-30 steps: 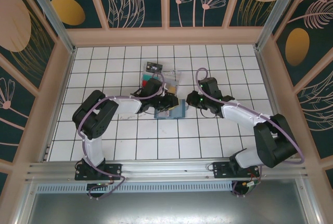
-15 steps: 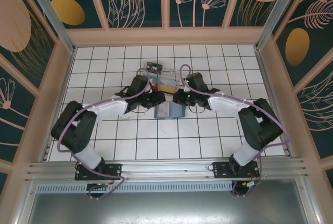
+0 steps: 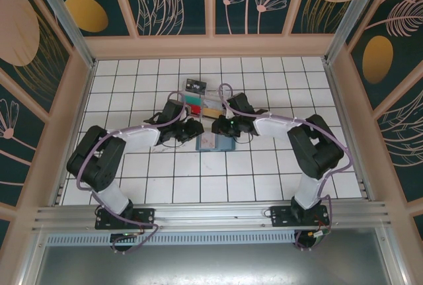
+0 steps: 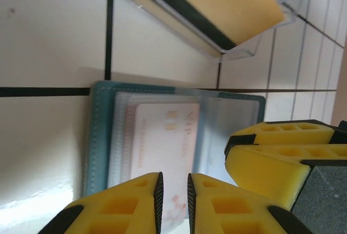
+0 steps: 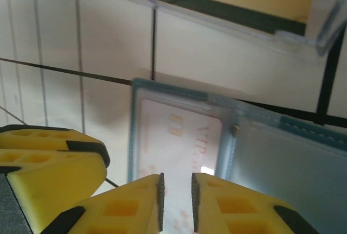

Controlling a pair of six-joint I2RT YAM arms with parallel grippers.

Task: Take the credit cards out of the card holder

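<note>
The card holder (image 3: 227, 143) lies open and flat on the tiles, teal with clear pocket faces (image 4: 230, 120). A pale pink credit card (image 4: 162, 136) with reddish print sits inside its left pocket, also seen in the right wrist view (image 5: 176, 141). My left gripper (image 3: 196, 129) hangs low at the holder's back left corner, its jaws (image 4: 173, 196) a narrow slit apart over the card with nothing between them. My right gripper (image 3: 216, 126) is just beside it over the holder's back edge, its jaws (image 5: 176, 201) also slightly apart and empty. The two grippers almost touch.
A clear plastic tray (image 3: 223, 100) with red, green and yellow cards stands directly behind the holder, close to both grippers (image 4: 238, 55). A small black card (image 3: 195, 85) lies beyond the tray. Open tiles extend in front and to both sides.
The right gripper has swung left from beside the holder to over its back edge. The left gripper has drawn back to the left, off the middle of the holder.
</note>
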